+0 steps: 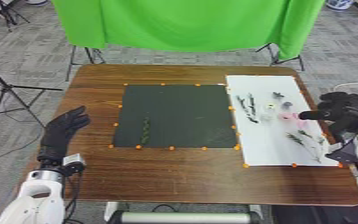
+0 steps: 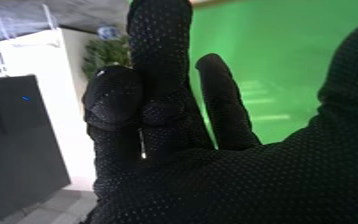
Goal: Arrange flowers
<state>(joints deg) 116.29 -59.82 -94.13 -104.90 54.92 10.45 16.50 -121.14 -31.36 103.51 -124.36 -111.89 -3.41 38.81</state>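
A brown wooden bench (image 1: 184,175) carries a oblong dark mat (image 1: 175,112) left of its middle, and a long white sheet (image 1: 257,150) toward its right edge, with small orange markers (image 1: 139,147) around their borders. One slender green leafy sprig (image 1: 146,131) lies on the mat, upright as the head view sees it, nearer the mat's left side and its near edge.

The rest of the stock is on the white sheet: dark thin twigs (image 1: 252,118) along its left side, small greyish blossoms (image 1: 278,95) toward the bench's far right corner, a soft pink flower (image 1: 289,116) about midway, and green sprigs with thin stems (image 1: 294,136) nearer the bench's near edge.

The black-gloved right hand (image 1: 342,109) is over the bench's right edge, beside the sheet, its fingers mostly extended, one bent, and nothing seen in its grasp. The black-gloved left hand (image 1: 63,128) is by the bench's left edge, spread loosely and empty.

The arrangement looks to be at an early stage, likely between one stem and the next. The next move calls for the right hand to choose a piece, pinch it lightly by the stem, and lay it beside the sprig without dragging its neighbours.
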